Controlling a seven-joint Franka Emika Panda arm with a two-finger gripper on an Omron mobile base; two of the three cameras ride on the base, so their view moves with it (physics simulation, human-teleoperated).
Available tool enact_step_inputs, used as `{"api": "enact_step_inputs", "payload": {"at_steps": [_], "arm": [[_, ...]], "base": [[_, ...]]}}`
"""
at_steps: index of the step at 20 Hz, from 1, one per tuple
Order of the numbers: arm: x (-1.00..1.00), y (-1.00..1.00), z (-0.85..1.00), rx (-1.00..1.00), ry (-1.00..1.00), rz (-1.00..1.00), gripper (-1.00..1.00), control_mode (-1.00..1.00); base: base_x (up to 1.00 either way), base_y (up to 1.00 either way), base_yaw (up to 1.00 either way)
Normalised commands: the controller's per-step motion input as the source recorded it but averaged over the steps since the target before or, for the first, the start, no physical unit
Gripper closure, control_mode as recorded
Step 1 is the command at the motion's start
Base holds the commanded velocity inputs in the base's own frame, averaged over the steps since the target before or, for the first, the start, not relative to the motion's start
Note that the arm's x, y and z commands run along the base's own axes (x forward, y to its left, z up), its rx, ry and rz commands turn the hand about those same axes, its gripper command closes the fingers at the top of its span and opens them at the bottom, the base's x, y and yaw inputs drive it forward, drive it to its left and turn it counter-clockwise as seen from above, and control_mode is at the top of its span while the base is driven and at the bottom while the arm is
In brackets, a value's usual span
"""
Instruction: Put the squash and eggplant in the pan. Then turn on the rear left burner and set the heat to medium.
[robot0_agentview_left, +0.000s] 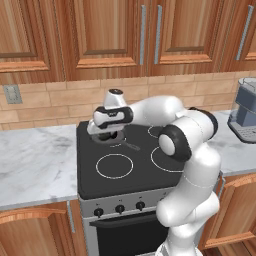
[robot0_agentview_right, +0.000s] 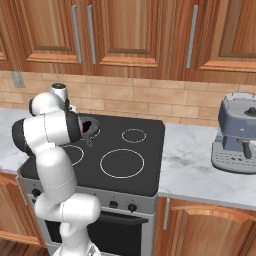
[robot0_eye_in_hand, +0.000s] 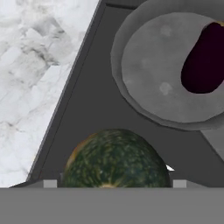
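The squash (robot0_eye_in_hand: 114, 159), a round dark green ball flecked with yellow, sits close under the hand camera, and my gripper (robot0_eye_in_hand: 114, 183) is shut on it with a fingertip at each side. It hangs over the black cooktop glass just beside the pan (robot0_eye_in_hand: 151, 89). The glossy dark purple eggplant (robot0_eye_in_hand: 202, 59) lies inside the pan. In the left base view my hand (robot0_agentview_left: 107, 120) hovers over the pan (robot0_agentview_left: 111, 136) at the cooktop's rear left. From the right base view, the eggplant (robot0_agentview_right: 86, 127) peeks out of the pan (robot0_agentview_right: 93, 124) beside my arm. The rear left burner is mostly hidden under the pan.
White marble counter (robot0_agentview_left: 35, 160) borders the cooktop on the left. Other burner rings (robot0_agentview_left: 114, 166) mark the glass in front and to the right. Control knobs (robot0_agentview_left: 120, 208) line the stove's front panel. A coffee machine (robot0_agentview_right: 237, 135) stands on the right counter.
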Motion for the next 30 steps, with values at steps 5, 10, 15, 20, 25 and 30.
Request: {"api": "enact_step_inputs", "payload": {"at_steps": [5, 10, 15, 20, 25, 30], "arm": [[0.24, -0.34, 0.00, 0.00, 0.00, 0.00, 1.00, -1.00], [0.28, -0.29, 0.00, 0.00, 0.00, 0.00, 1.00, -1.00], [0.39, -0.15, -0.03, 0.00, 0.00, 0.00, 1.00, -1.00], [0.28, 0.00, -0.05, 0.00, 0.00, 0.00, 1.00, -1.00], [0.26, 0.00, -0.06, 0.00, 0.01, 0.00, 1.00, -1.00], [0.08, 0.08, -0.03, -0.02, 0.08, 0.00, 1.00, -1.00]], "base": [[0.00, 0.00, 0.00], [0.00, 0.00, 0.00], [0.00, 0.00, 0.00], [0.00, 0.00, 0.00], [0.00, 0.00, 0.00], [0.00, 0.00, 0.00]]}}
